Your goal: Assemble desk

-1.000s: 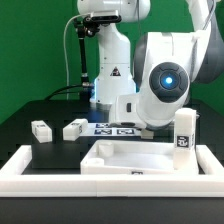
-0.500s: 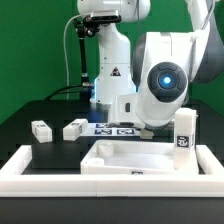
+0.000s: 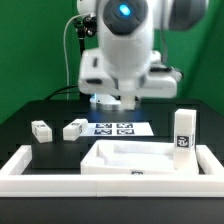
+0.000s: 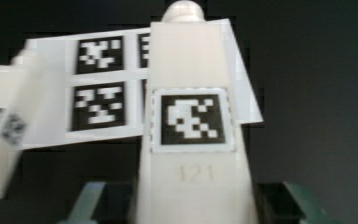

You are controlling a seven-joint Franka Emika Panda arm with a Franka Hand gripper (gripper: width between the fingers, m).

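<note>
In the wrist view a white square-section desk leg [image 4: 194, 110] with a black-and-white marker stands between my gripper's [image 4: 190, 203] two fingers [image 4: 98, 203]; the jaws are shut on it. In the exterior view my gripper [image 3: 128, 101] hangs above the marker board [image 3: 115, 128], and the held leg is hard to make out there. The white desk tabletop [image 3: 130, 156] with raised rims lies in front. Two legs [image 3: 40, 130] [image 3: 74, 128] lie at the exterior view's left. One leg [image 3: 184, 131] stands upright at the exterior view's right.
A long low white wall [image 3: 25, 167] with turned-up ends runs along the front around the tabletop. The marker board [image 4: 96, 85] shows behind the held leg in the wrist view. The robot base [image 3: 105, 85] stands at the back.
The arm has swung and risen: its large joint, which was low at the exterior view's right, is now high over the marker board, with the gripper pointing down.
</note>
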